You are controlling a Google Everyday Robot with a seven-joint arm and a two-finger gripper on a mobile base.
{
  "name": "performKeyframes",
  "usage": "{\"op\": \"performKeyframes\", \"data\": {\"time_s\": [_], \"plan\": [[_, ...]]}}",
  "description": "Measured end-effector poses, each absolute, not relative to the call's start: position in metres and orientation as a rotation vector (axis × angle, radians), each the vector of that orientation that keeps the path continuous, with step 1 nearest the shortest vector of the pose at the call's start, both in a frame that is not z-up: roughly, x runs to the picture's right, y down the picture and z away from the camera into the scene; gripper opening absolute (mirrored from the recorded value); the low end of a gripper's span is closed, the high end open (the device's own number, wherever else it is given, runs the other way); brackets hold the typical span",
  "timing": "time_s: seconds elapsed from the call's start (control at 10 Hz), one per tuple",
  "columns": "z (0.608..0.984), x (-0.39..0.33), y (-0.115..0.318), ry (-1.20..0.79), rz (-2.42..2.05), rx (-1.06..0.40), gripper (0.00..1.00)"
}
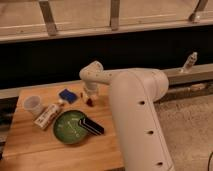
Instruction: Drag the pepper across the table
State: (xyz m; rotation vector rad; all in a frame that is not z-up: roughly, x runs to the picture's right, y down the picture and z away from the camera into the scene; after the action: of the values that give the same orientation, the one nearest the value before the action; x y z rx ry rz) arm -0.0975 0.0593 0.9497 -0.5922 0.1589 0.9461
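Dark-red and small, the pepper [90, 102] lies on the light wooden worktop [30, 150] left of mid-frame, just right of the blue block [67, 95] and above the green plate [65, 132]. The white tool [90, 96] hangs directly over it, right at its top. Whether it is clamped on the pepper I cannot tell.

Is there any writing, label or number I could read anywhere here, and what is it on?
Nothing here can be read as text.
Packet beside the plate: markings too blurred to read.
Bottle on the far ledge: label, if any, too small to read.
Gripper, down over the pepper on the table: no writing visible.
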Motion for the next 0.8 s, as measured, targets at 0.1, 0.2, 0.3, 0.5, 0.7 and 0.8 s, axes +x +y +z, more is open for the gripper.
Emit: {"op": "performKeyframes", "data": {"time_s": [0.1,0.2,0.3,0.5,0.7,0.8], "plan": [[0.949,-0.099,0.062,0.157,0.947,-0.598,0.30],[0.949,-0.101,0.064,0.154,0.945,-0.602,0.20],[0.948,-0.102,0.064,0.153,0.947,-0.603,0.12],[0.945,-0.104,0.066,0.149,0.947,-0.605,0.00],[0.942,-0.099,0.062,0.157,0.957,-0.592,0.00],[0.942,-0.087,0.058,0.178,0.963,-0.571,0.00]]}}
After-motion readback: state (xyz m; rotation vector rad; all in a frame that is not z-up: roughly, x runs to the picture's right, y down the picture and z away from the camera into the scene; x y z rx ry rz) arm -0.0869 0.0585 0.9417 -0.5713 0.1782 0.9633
